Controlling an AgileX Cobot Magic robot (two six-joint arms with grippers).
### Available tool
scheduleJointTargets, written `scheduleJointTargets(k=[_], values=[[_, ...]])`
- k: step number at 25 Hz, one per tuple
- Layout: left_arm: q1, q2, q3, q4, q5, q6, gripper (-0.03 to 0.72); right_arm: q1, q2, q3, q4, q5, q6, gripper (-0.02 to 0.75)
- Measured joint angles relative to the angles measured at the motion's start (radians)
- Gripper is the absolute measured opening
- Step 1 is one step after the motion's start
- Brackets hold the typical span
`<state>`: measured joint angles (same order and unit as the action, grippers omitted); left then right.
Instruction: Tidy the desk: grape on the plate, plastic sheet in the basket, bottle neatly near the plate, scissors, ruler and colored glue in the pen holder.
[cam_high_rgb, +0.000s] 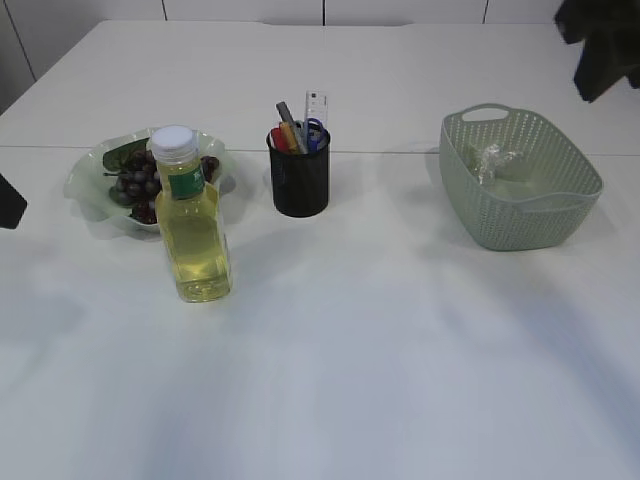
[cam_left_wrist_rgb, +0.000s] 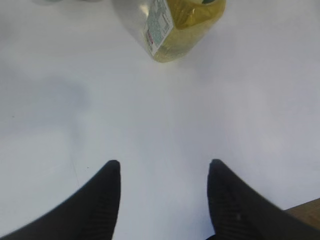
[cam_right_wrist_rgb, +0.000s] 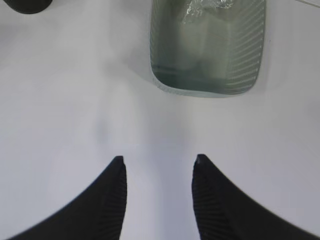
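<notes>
Just in front of the green plate (cam_high_rgb: 90, 185), clear of its rim: oil bottle (cam_high_rgb: 192, 225), upright, nearly full. Likely heavy, smooth and slippery; best gripped around the square body below the label, not the white cap. Grapes (cam_high_rgb: 138, 185) on plate; scissors, ruler and glue in pen holder (cam_high_rgb: 299, 180) right of plate; crumpled plastic sheet (cam_high_rgb: 497, 160) in basket (cam_high_rgb: 560, 205) farther right. Left gripper (cam_left_wrist_rgb: 165, 172) and right gripper (cam_right_wrist_rgb: 159, 167) partly open, empty, over bare table. Ample room forward of plate.
</notes>
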<state>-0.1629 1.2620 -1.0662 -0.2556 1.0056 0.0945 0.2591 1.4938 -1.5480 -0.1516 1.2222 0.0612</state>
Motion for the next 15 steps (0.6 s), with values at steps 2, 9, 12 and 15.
scheduleJointTargets(k=[2,9,12,15], values=[[0.000,-0.033,0.000,0.002,0.006,-0.002,0.427,0.000,-0.083,0.071,-0.008,-0.012,0.000,0.351],[0.000,-0.214,0.000,0.095,0.067,-0.036,0.446,0.000,-0.456,0.321,-0.034,-0.054,0.019,0.351],[0.000,-0.313,0.000,0.107,0.106,-0.055,0.447,0.000,-0.628,0.388,-0.042,-0.071,0.035,0.351],[0.000,-0.419,0.002,0.124,0.134,-0.059,0.447,0.000,-0.783,0.432,-0.082,-0.073,0.038,0.351]])
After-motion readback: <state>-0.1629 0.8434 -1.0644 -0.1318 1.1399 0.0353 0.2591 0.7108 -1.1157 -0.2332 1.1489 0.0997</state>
